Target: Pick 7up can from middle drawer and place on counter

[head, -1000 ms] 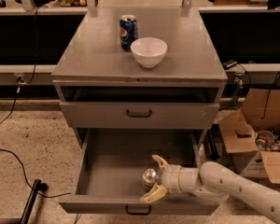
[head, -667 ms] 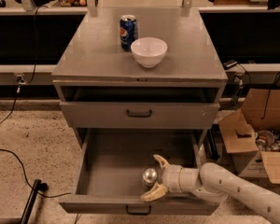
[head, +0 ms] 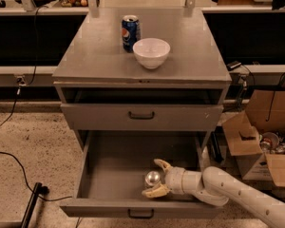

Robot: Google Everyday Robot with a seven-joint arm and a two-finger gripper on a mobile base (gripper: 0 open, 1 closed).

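One: Speckled brown floor [head: 33,141] is seen around a grey metal cabinet [head: 180,118]. Where is the gripper found?

Two: The pale two-finger gripper [head: 153,178] is held down inside the wide grey pulled-out middle drawer [head: 114,170]. Its fingers are spread open, one on each side of the small silver-topped 7up can [head: 152,177], which is stood upright near the drawer's front. Nothing seems to be squeezed yet.

One: Why is it held like that?

Two: The can is likely meant to be pinched from both sides and lifted out.

One: And the flat grey counter [head: 194,56]?

Two: Room is left there beside the blue Pepsi can [head: 130,32] and round white bowl [head: 151,52], so the can could be set down safely.
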